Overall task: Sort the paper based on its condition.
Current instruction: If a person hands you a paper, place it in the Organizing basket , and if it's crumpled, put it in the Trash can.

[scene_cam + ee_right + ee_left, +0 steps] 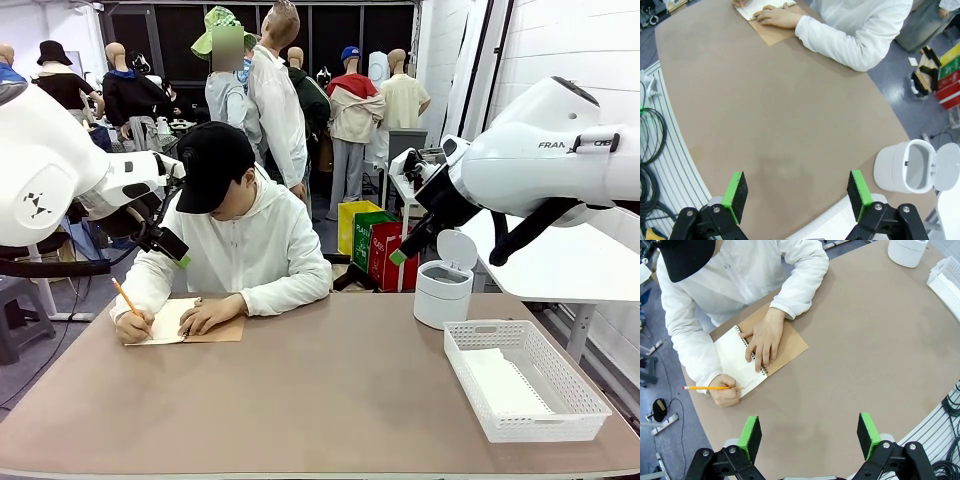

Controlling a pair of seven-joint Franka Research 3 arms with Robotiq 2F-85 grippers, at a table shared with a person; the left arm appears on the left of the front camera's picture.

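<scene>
A person at the far side writes with an orange pencil on the cream page of a spiral notebook with a brown kraft cover, their other hand flat across the spiral. What looks like a flat white sheet of paper lies in the white basket at the right. My left gripper hangs open high above the table's left part, nothing between its green pads. Over the right side, my right gripper is open and empty too.
A small white bin with its lid flipped up stands at the far right, behind the basket. The brown tabletop between notebook and basket is bare. Cables lie coiled beyond the table's near edge in the wrist views.
</scene>
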